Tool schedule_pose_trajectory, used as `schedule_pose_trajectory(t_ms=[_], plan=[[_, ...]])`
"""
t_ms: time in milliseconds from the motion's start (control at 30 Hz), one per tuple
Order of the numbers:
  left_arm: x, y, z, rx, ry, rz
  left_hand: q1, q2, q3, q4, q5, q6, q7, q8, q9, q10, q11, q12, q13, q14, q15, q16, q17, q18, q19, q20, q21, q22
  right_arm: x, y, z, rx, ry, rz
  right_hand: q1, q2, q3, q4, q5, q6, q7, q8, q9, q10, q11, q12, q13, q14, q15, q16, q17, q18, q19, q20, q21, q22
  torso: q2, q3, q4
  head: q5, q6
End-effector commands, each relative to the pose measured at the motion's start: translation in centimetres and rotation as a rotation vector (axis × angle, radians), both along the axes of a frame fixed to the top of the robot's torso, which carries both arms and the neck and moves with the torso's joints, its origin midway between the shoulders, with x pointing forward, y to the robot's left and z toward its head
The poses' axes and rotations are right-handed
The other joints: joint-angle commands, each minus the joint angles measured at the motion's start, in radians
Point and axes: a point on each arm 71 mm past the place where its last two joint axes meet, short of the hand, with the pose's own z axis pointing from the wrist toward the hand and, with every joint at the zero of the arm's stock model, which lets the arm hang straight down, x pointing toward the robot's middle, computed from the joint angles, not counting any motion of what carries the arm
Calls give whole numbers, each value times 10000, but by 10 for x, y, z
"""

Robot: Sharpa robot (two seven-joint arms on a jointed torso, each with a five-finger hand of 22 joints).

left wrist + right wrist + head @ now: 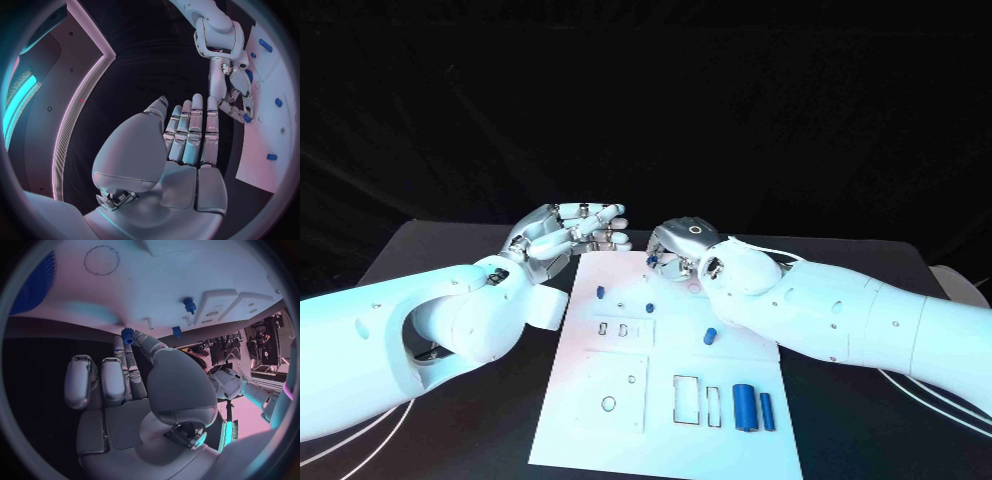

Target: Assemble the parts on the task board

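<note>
The white task board (625, 395) lies in the middle of the table. My right hand (678, 250) hovers at the board's far edge and pinches a small blue toothed part (128, 336) between thumb and fingertip; the left wrist view shows that hand (234, 100) too, with the blue part (248, 118) at its fingertips. My left hand (567, 232) is beside the board's far left corner, its fingers (190, 125) straight and holding nothing. A blue peg (600, 293) and small blue pieces (651, 305) (710, 335) sit on the board. Two blue cylinders (744, 406) (767, 411) lie near its front right.
Rectangular slots (687, 398) and a round hole (609, 403) are cut into the board's near half. The black table (444, 245) spreads to both sides. White cables (920, 390) run under my right arm.
</note>
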Motion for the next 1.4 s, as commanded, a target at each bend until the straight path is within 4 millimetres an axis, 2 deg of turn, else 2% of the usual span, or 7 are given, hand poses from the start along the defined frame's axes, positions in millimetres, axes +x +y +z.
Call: schedule_pose_trajectory(t_ms=[33, 633, 1000, 1233, 1300, 1367, 1400], plan=[[-1, -3, 2, -90, -53, -220, -11, 31, 45, 15, 13, 13, 57, -31, -13, 11, 74, -46, -12, -49, 3, -42, 15, 111, -57, 16, 44, -14, -1, 3, -1, -117, 135, 95, 19, -111, -9, 69, -31, -109, 32, -67, -16, -91, 11, -62, -16, 217, 14, -37, -29, -93, -77, 39, -59, -30, -4, -4, -2, 6, 10], [0, -1, 3, -71, -63, -189, -11, 31, 45, 15, 13, 13, 57, -31, -13, 11, 74, -46, -12, -49, 3, -42, 15, 111, -57, 16, 44, -14, -1, -3, 1, 98, -131, -194, 85, -486, -324, 274, -182, -1253, 228, -141, -250, -1068, 243, -312, -156, 71, 210, -320, -573, 64, -531, 230, -555, -684, 0, 5, -9, 23, 33], [1, 3, 3, -44, -44, -123, -11, 31, 45, 15, 13, 13, 57, -31, -13, 11, 74, -46, -12, -49, 3, -42, 15, 111, -57, 16, 44, -14, -22, -49, 15, 820, 799, -550, 161, -435, -507, 409, -54, -940, 254, 41, -159, -93, 107, 444, 106, 178, 116, -66, -246, -22, -227, 180, -315, -233, -135, -7, -198, -102, 112], [2, 5, 2, -37, -43, -96, -32, 19, 49, 29, 8, 15, 61, -43, -13, 15, 78, -60, -11, -50, 7, -49, 21, 113, -58, 18, 48, -14, -28, -101, 20, 501, 2286, -1125, 4, -843, -1352, 577, 18, -1103, -11, 55, -119, 1788, -333, 2392, 1400, 295, -245, 278, 230, -117, 58, -151, -57, 225, -251, 1, -333, -195, 146], [3, 6, 2, -29, -44, -66, -32, 19, 49, 29, 8, 15, 61, -43, -13, 15, 78, -60, -11, -50, 7, -49, 21, 113, -58, 18, 48, -14, -28, -112, 20, 488, 2563, -1328, 153, -733, -1818, 685, 129, -1185, -122, 214, -30, 1204, -293, 3835, 2819, 347, -282, 494, 544, -132, 135, -269, 3, 360, -265, 11, -362, -214, 148], [3, 6, 2, -24, -45, -47, -32, 19, 49, 29, 8, 15, 61, -43, -13, 15, 78, -60, -11, -50, 7, -49, 21, 113, -58, 18, 48, -14, -27, -121, 19, 468, 2744, -1501, 244, -700, -2204, 766, 123, -1292, -106, 343, 41, 1113, -367, 6466, 5426, 431, -287, 806, 1005, -205, 276, -219, 136, 596, -272, 24, -386, -247, 149], [3, 7, 2, -22, -44, -42, -32, 19, 49, 29, 8, 15, 61, -43, -13, 15, 78, -60, -11, -50, 7, -49, 21, 113, -58, 18, 48, -14, -27, -124, 19, 456, 2820, -1587, 349, -488, -2309, 860, 161, -1362, -70, 433, 88, 925, -353, 7683, 6696, 424, -342, 897, 1148, -236, 308, -129, 164, 671, -271, 29, -388, -256, 149]])
